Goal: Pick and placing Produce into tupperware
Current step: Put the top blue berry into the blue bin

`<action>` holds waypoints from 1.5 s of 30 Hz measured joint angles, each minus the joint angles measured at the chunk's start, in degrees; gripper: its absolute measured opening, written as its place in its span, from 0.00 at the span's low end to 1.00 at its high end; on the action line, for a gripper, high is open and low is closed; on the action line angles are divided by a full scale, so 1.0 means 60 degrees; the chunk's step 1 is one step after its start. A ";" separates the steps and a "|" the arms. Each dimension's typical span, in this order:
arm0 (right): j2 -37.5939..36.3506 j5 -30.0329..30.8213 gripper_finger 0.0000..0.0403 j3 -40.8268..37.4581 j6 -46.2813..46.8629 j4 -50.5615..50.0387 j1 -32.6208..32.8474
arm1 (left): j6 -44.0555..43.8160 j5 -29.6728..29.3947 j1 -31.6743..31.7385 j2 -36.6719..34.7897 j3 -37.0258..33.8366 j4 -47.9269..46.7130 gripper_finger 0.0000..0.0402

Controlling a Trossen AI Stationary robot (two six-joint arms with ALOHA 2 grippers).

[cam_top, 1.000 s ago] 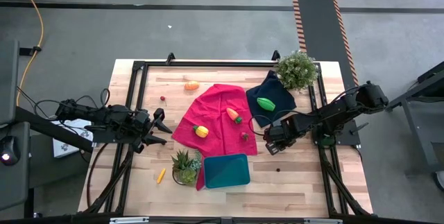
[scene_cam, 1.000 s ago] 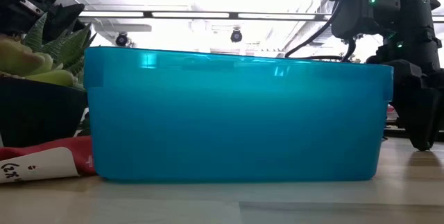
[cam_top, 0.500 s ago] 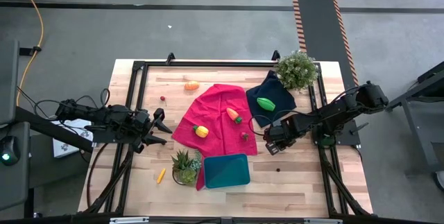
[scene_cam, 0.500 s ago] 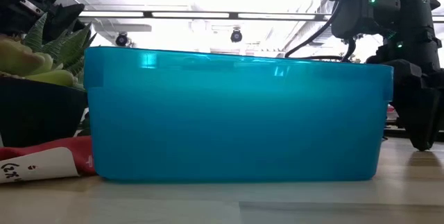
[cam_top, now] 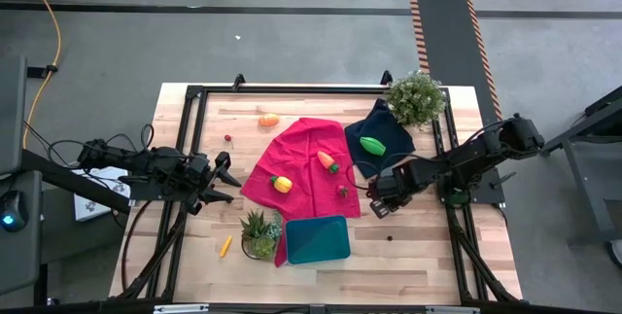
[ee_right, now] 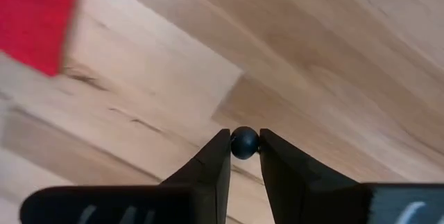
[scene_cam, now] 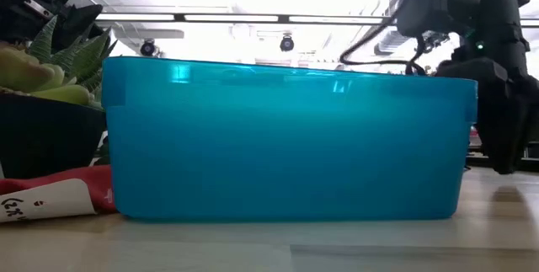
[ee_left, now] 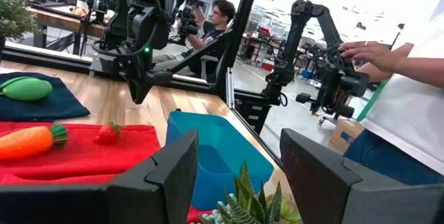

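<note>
Small dark ball [ee_right: 243,143], perhaps a berry, between right gripper [ee_right: 243,156] fingertips.

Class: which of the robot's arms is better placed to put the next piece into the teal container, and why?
Right. The right gripper already pinches a small dark ball beside the tupperware; the left gripper waits open, farther off.

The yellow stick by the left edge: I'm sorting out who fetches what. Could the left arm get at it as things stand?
Probably yes. The yellow stick lies alone on bare table, with the left gripper half open nearby, well above the table. The potted plant sits beside it, apart, leaving the way free.
</note>
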 joint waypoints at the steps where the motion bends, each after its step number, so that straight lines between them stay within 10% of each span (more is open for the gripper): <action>1: 0.0000 0.0000 0.16 0.0085 -0.0046 -0.0010 0.0000 | -0.0001 0.0002 -0.0001 -0.0001 -0.0001 0.0000 0.48; 45: -0.0011 0.0422 0.16 0.3348 -0.1887 0.1005 0.0122 | 0.0001 0.0002 -0.0004 0.0002 -0.0003 0.0000 0.48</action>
